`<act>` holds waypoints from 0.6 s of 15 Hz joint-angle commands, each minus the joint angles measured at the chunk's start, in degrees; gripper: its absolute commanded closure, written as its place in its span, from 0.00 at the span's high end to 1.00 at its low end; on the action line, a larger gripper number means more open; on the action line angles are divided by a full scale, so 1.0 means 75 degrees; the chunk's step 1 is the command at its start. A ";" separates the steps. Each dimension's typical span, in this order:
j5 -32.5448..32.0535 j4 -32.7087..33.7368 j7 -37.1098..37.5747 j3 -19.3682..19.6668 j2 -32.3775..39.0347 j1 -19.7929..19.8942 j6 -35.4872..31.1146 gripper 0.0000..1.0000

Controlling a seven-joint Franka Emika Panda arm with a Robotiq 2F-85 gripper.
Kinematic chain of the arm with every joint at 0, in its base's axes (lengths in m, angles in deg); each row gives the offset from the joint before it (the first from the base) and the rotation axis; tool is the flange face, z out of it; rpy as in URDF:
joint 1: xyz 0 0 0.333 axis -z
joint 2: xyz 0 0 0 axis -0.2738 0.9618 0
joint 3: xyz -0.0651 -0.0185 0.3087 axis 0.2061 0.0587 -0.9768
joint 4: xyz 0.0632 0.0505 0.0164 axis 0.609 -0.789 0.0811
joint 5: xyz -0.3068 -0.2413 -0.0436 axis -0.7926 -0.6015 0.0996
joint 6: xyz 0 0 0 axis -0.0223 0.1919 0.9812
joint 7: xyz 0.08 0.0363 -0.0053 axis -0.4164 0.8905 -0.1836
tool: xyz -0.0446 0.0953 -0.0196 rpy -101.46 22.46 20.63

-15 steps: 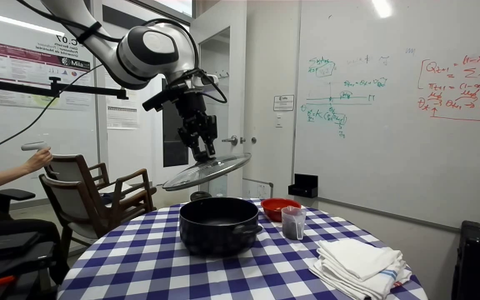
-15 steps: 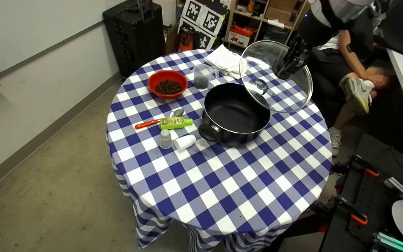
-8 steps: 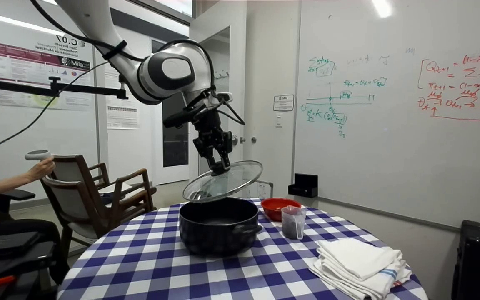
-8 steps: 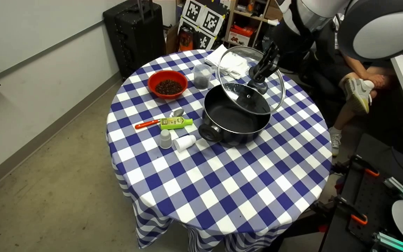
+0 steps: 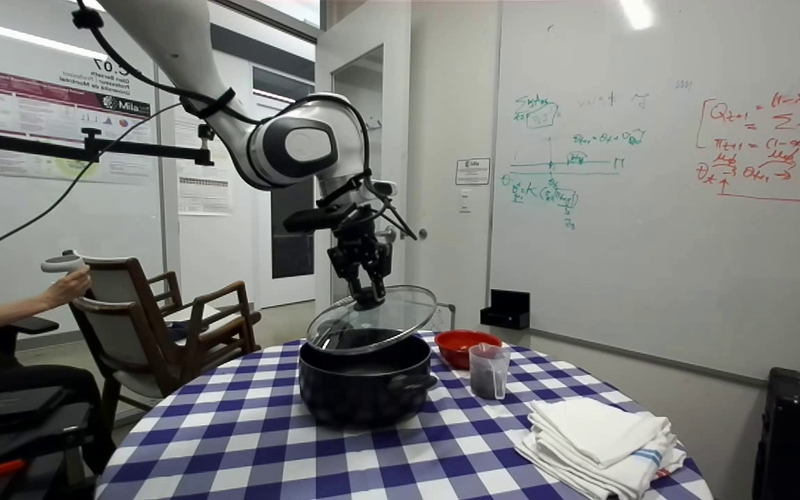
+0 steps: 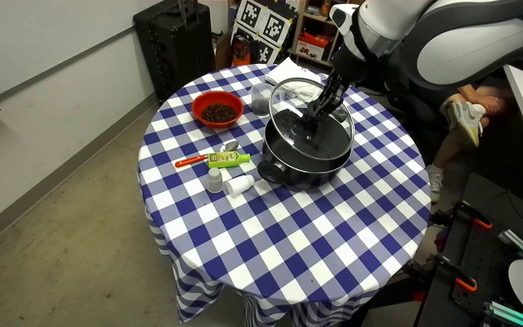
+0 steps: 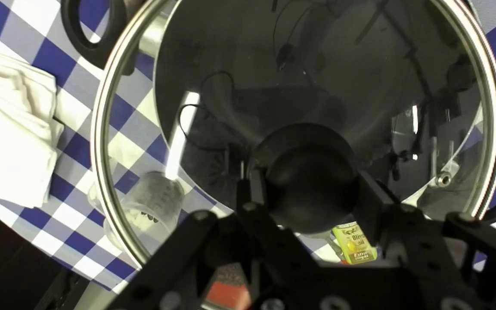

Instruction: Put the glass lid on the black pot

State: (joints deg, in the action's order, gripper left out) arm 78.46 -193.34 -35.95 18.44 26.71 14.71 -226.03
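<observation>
pincer (image 5: 369, 294) has glass lid (image 5: 380, 322) by the knob (image 7: 311, 189), tilted over the black pot (image 5: 365, 392) — just seating left imo

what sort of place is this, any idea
Likely a robotics research lab, perhaps in a university: there is a robot arm, a whiteboard with handwritten equations, and a board of black-and-white square markers.

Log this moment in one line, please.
Grip: gripper holding glass lid by knob | Pose: tilted over black pot | Seated: no | Touching pot: unclear
</observation>
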 commanded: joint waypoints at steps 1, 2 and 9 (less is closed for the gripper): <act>0.0181 0.0357 -0.0285 -0.0108 0.0213 0.0085 -0.0013 0.26; 0.0122 0.0393 -0.0258 -0.0093 0.0262 0.0074 0.0006 0.26; -0.0130 0.0452 -0.0145 -0.0011 0.0490 0.0039 0.0197 0.26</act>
State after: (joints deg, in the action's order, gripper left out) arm 78.27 -191.84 -36.24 18.30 29.85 14.98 -225.92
